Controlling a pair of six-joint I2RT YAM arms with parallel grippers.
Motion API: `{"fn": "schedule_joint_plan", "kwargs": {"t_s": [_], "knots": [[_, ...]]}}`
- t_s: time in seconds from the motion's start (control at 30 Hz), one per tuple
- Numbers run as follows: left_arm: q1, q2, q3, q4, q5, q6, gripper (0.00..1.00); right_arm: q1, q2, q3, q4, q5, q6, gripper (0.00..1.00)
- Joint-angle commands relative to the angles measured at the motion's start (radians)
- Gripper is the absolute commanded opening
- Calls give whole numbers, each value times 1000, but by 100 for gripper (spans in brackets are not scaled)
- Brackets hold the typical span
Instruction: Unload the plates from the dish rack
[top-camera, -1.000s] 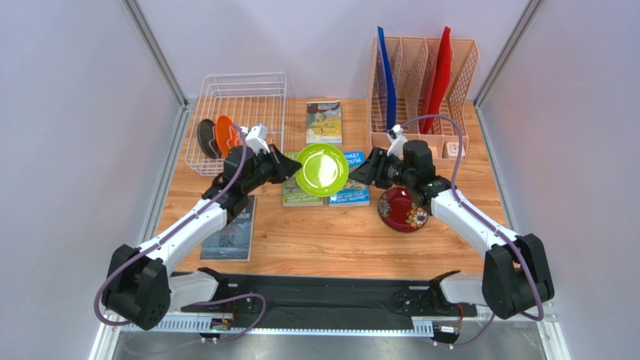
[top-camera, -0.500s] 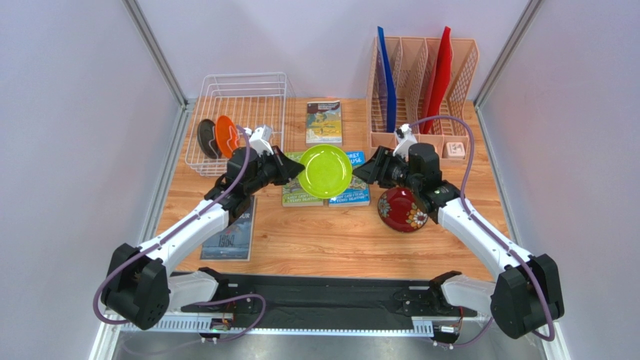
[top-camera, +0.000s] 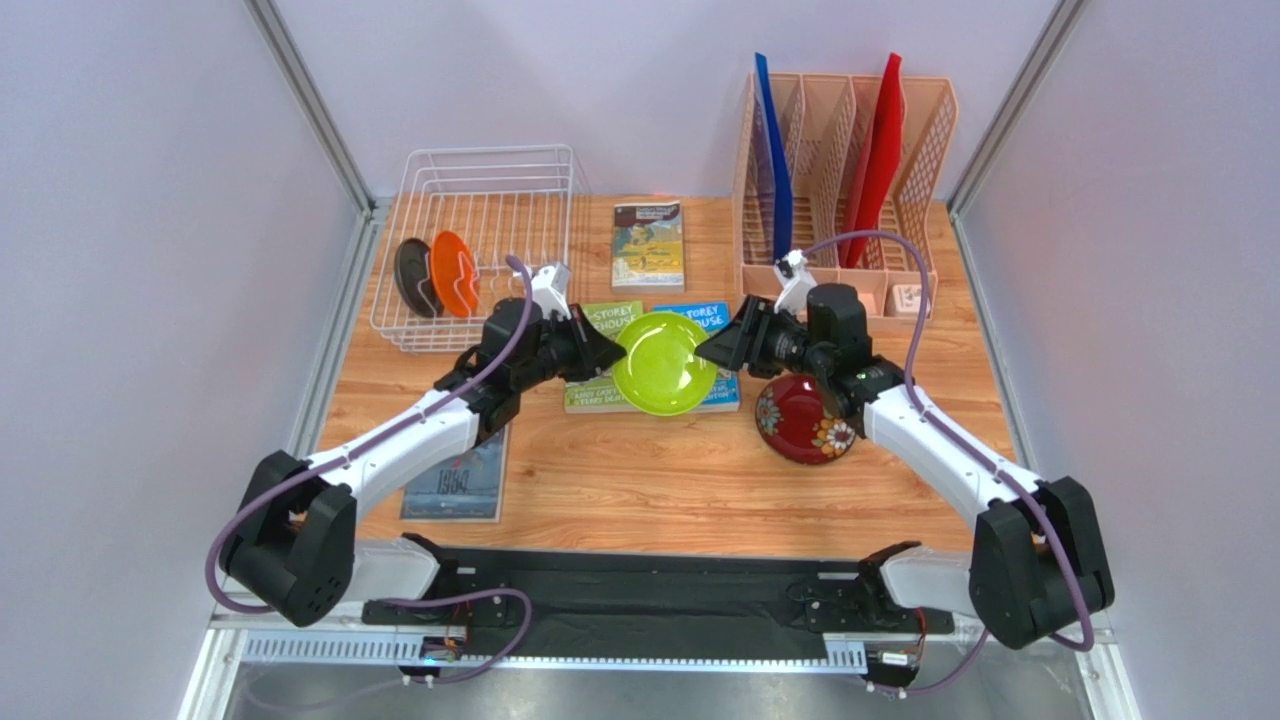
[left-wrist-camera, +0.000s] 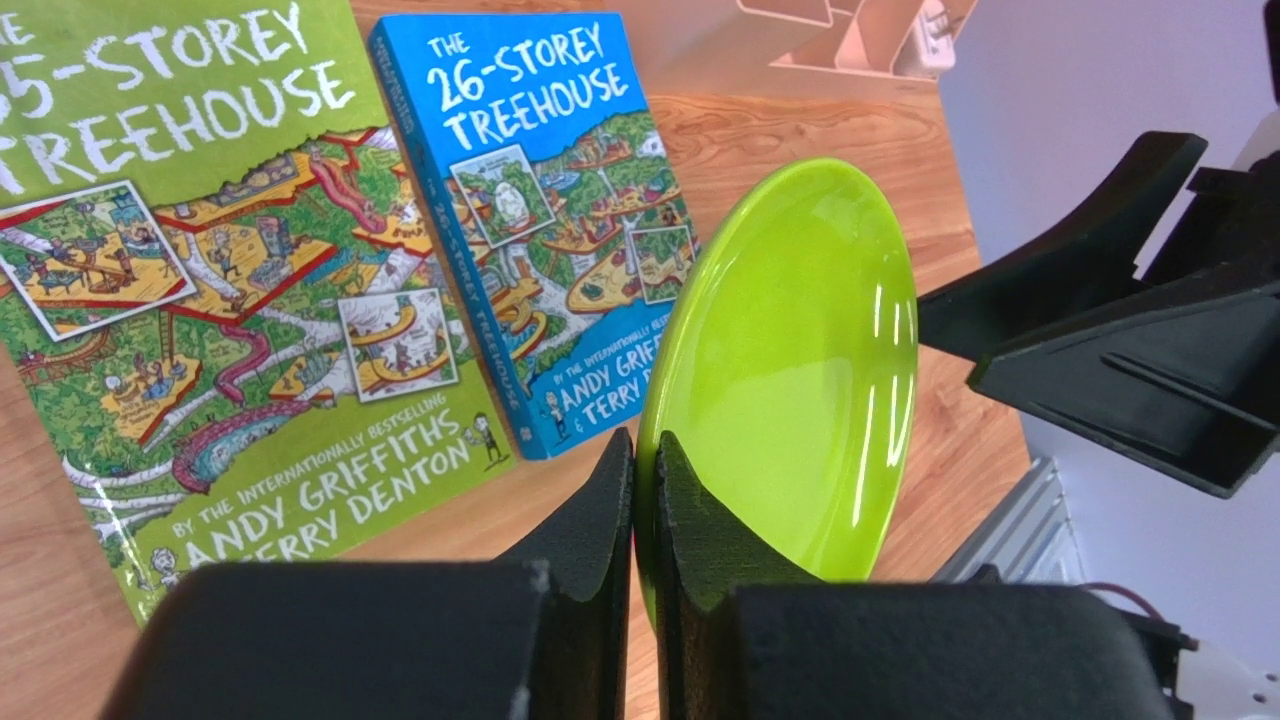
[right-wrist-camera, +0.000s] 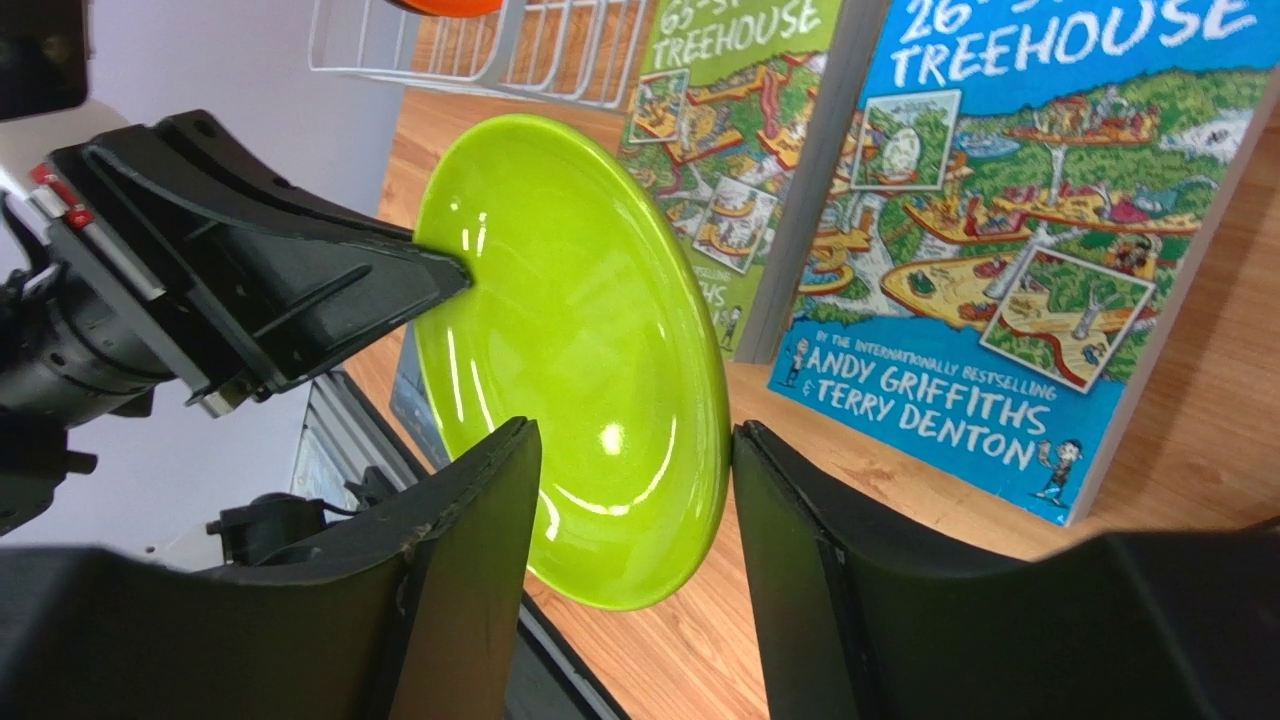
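Observation:
My left gripper (top-camera: 601, 354) is shut on the rim of the lime green plate (top-camera: 663, 362) and holds it above the books; the pinch shows in the left wrist view (left-wrist-camera: 646, 450) on the plate (left-wrist-camera: 796, 375). My right gripper (top-camera: 718, 348) is open, its jaws either side of the plate's right rim (right-wrist-camera: 601, 345), not closed on it. The dark red patterned plate (top-camera: 806, 417) lies on the table by the right arm. The orange plate (top-camera: 452, 272) and dark grey plate (top-camera: 412, 278) stand in the white wire dish rack (top-camera: 481, 195).
Two Treehouse books, green (left-wrist-camera: 181, 270) and blue (left-wrist-camera: 549, 210), lie under the plate. Another book (top-camera: 648, 243) lies further back, one (top-camera: 466, 473) near the left arm. A peach file organizer (top-camera: 842, 165) with blue and red folders stands back right.
My left gripper carried the green plate to the right and lower, tilting it flatter. My right gripper stayed near the plate's right rim, open.

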Motion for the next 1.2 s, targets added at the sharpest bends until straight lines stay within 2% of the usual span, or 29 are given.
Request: {"fn": "schedule_joint_plan", "kwargs": {"t_s": [0.0,0.07,0.17,0.3,0.47,0.53,0.57,0.6,0.7,0.73,0.77,0.8,0.87,0.9,1.03,1.07,1.17], "knots": [[-29,12,64,85,17,-3,0,5,34,6,73,-64,25,49],[-32,12,68,87,20,1,0,7,38,6,68,-67,20,49],[-34,7,73,93,23,5,0,7,54,9,73,-87,23,41],[-34,3,77,102,35,13,0,7,74,7,79,-95,34,54],[-34,-3,74,105,41,13,0,5,78,7,71,-83,20,56],[-34,-2,74,107,43,14,0,5,80,6,79,-90,11,49],[-34,-2,73,108,41,16,0,5,78,6,82,-92,12,42],[-34,-2,71,108,40,16,0,4,75,4,80,-90,11,30],[-34,0,73,87,35,17,0,2,48,-1,54,-41,-1,0],[-34,0,74,76,25,28,27,2,35,4,31,-12,-21,0],[-34,-3,79,61,5,37,43,-7,11,7,-45,55,-30,0],[-34,-6,82,18,-12,50,54,-19,-2,13,-83,89,-38,0],[-34,-23,87,-27,-74,97,89,-67,-41,10,-178,167,-54,0],[-34,-34,87,-65,-101,114,99,-90,-55,3,-200,180,-54,0],[-34,-103,93,-168,-257,238,100,-229,-106,-70,-282,183,-75,0],[-34,-132,94,-182,-332,258,100,-280,-115,-102,-303,181,-81,0],[-34,-189,102,-245,-457,326,100,-350,-141,-148,-346,192,-93,0]]}}
